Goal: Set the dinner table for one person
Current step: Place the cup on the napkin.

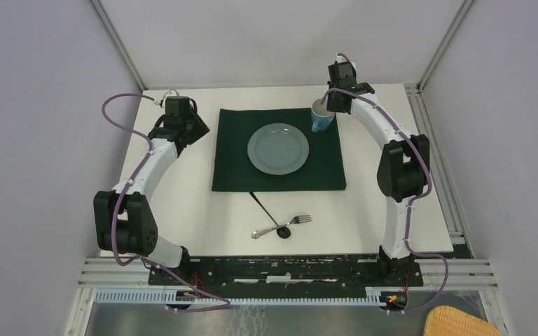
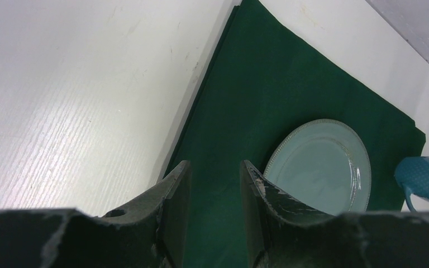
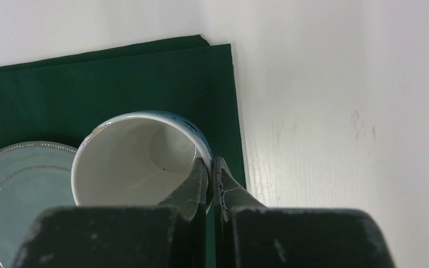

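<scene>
The right fingers (image 3: 196, 187) are clamping the wall of the blue ceramic mug (image 3: 128, 162) over the dark green rectangular cloth (image 3: 89, 84); the left fingers (image 2: 174, 192) are hanging apart, empty.

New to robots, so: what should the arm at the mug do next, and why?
Probably lower the mug onto the cloth, then open the right gripper: its jaws pinch the rim of the blue ceramic mug, already over the dark green cloth's corner beside the round grey-blue plate.

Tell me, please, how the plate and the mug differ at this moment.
The plate lies flat in the middle of the cloth; the mug is upright over its far right corner. The plate is untouched; the right gripper pinches the mug's wall. Both are bluish crockery.
</scene>
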Robot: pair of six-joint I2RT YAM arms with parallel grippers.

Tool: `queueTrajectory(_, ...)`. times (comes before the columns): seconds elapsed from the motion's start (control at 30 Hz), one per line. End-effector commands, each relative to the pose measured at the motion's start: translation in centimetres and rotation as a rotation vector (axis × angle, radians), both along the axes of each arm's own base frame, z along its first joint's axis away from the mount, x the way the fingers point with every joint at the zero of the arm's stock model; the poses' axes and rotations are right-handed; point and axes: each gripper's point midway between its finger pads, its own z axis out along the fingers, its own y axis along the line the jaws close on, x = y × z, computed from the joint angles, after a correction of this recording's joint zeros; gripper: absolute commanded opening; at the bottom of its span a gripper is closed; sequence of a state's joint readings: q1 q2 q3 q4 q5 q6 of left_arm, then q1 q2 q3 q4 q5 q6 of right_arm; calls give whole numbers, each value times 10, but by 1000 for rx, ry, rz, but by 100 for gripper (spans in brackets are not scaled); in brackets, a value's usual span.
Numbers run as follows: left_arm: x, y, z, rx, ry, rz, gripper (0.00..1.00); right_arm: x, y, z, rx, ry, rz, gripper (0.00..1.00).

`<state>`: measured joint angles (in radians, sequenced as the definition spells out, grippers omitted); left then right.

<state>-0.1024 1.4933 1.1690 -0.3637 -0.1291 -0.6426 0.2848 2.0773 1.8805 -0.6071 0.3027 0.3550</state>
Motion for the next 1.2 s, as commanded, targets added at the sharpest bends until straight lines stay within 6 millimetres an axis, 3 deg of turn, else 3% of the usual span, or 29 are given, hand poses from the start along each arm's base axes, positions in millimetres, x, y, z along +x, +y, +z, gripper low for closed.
queueTrajectory(0.0, 7, 1, 27, -4, -74, 19, 45, 23, 6, 22, 68, -108, -2, 0)
queueTrajectory(0.53, 9, -3, 24, 0, -63, 21, 45, 37, -9, 5, 84, -86, 4, 0)
queueTrajectory(0.9, 10, -4, 24, 5, -61, 20, 45, 50, -5, 16, 157, -81, 133, 0)
queueTrajectory(1.17, 10, -5, 24, 3, -58, 17, 45, 46, -4, 15, 136, -54, 188, 0)
